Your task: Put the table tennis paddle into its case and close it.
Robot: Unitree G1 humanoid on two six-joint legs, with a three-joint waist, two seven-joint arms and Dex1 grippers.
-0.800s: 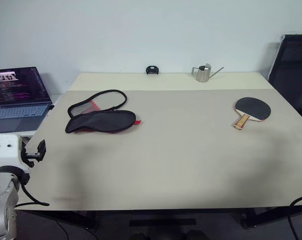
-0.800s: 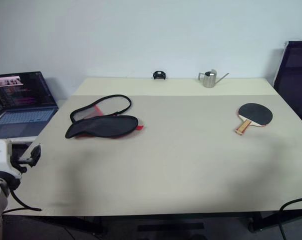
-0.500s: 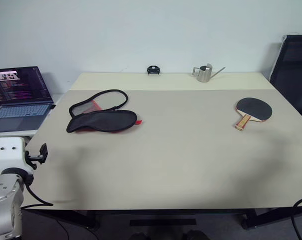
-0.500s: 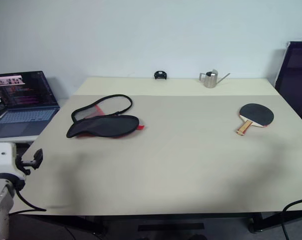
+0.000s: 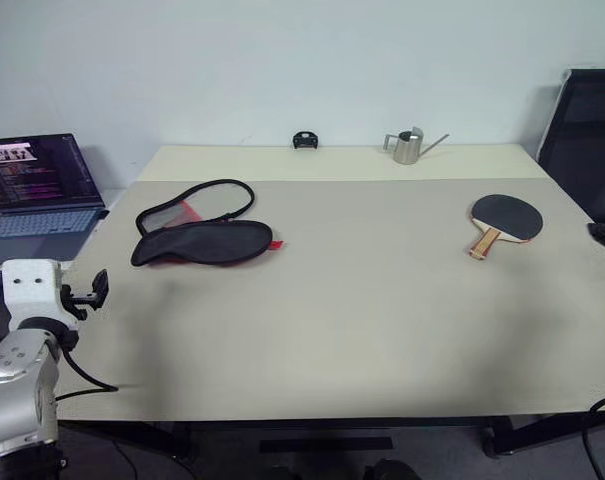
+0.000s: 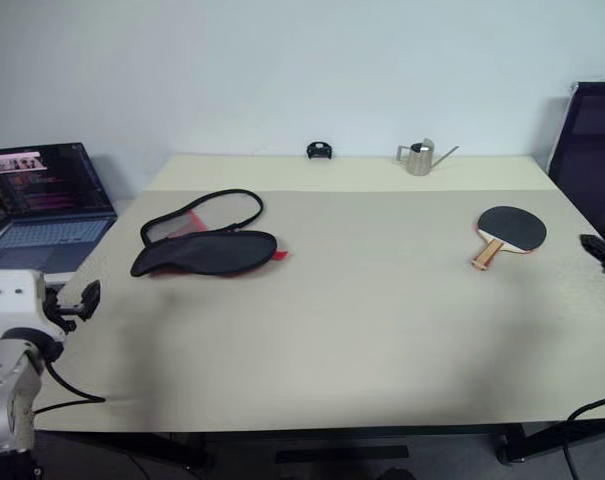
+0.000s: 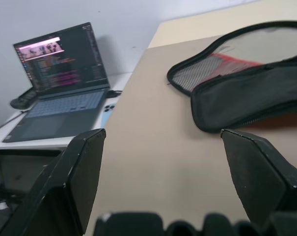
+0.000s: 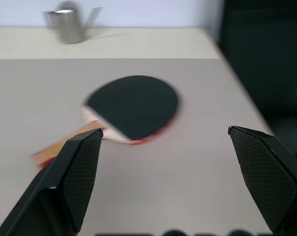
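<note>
Now the table tennis paddle [image 5: 505,222] lies at the right of the frame, handle toward lower left, just left of the wide-open right gripper [image 5: 604,238], while the empty, open left gripper [image 5: 90,292] is near the case [image 5: 201,240].

Beige table [image 5: 362,330], pale wall [image 5: 282,60], black chair [image 5: 587,140]

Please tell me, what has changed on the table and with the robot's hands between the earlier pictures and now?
The left hand has come in toward the table's left edge, open and holding nothing. The right hand has just appeared at the right edge near the table tennis paddle, also open and empty. The paddle, the opened case and the laptop lie where they were.
</note>
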